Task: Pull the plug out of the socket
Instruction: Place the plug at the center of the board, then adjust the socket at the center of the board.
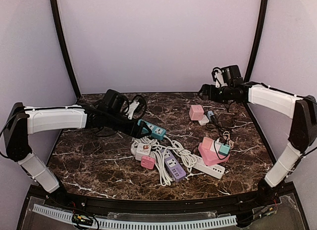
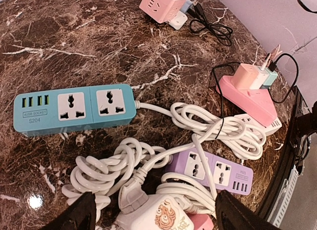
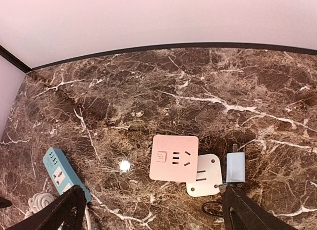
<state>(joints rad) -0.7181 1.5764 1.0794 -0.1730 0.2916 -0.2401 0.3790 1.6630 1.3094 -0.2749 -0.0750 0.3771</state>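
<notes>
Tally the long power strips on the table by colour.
Teal power strip: 1
Purple power strip: 1
White power strip: 1
Total: 3

A dark brown marble-patterned table (image 1: pixel 94 165), veined in white, stands inside a pale lilac enclosure. Two black struts (image 1: pixel 62 42) curve up beside the plain back wall (image 1: pixel 158 42). A small white glare spot (image 3: pixel 124 165) shines on the tabletop.

Tangled white cords (image 2: pixel 198 122) around purple strip (image 2: pixel 218 171)
</notes>
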